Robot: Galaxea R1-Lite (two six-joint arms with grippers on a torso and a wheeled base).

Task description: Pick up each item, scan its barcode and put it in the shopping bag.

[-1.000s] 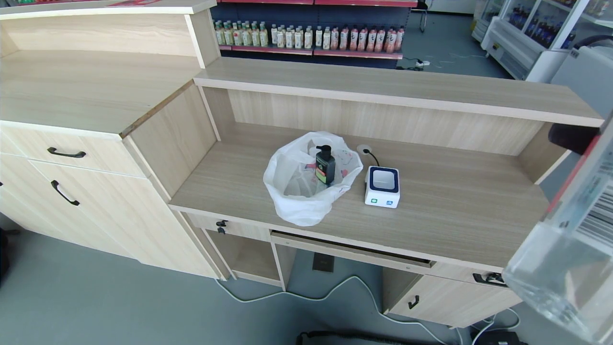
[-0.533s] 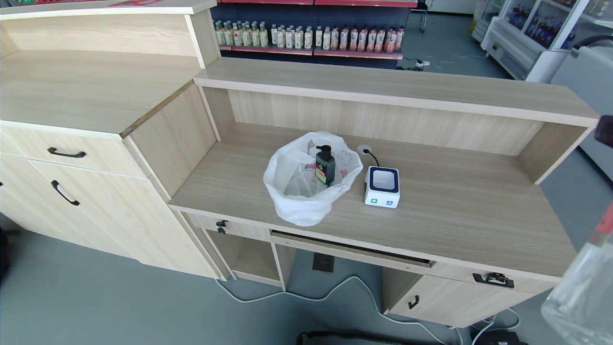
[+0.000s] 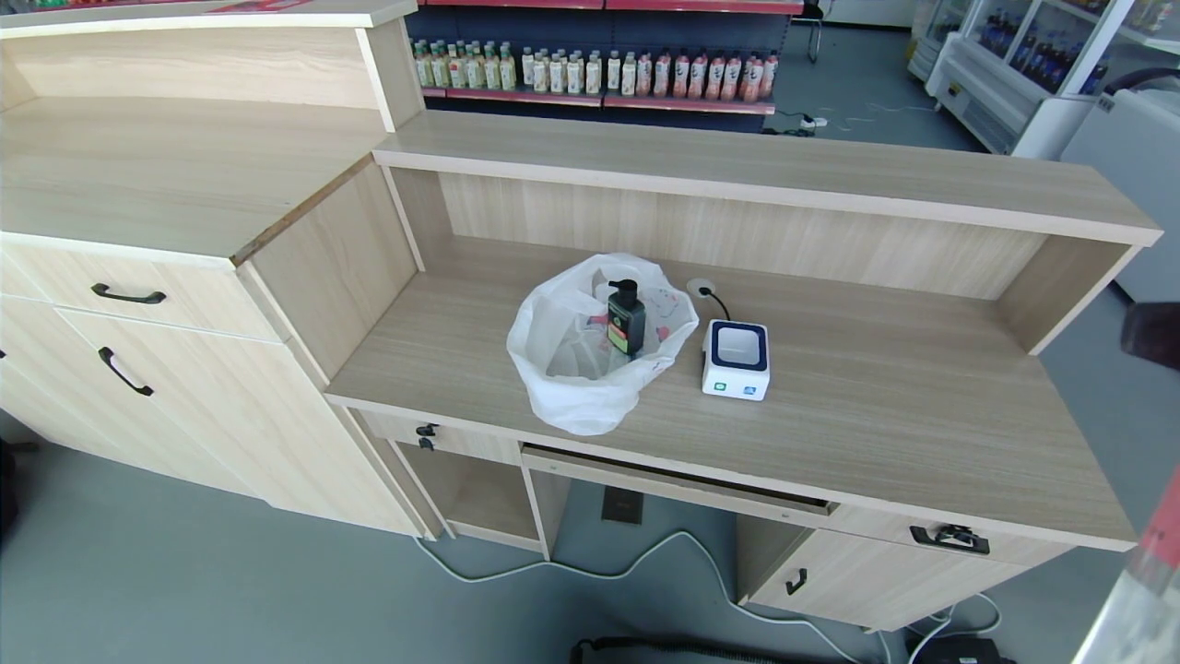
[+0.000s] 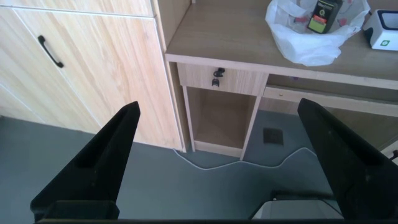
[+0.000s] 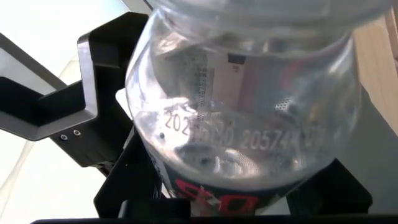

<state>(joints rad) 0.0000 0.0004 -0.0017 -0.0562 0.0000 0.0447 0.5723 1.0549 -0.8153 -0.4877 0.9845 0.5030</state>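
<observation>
The right gripper [image 5: 217, 162] is clamping a clear bottle [image 5: 249, 87] between its black fingers, off the right end of the counter [image 3: 876, 406]; the left gripper [image 4: 217, 162] is hanging with fingers spread wide above the floor before the counter; the white shopping bag [image 3: 553, 387] is sitting on the counter, holding a black pump bottle [image 3: 626, 323] upright, with the scanner [image 3: 736, 360] standing just beside it.
</observation>
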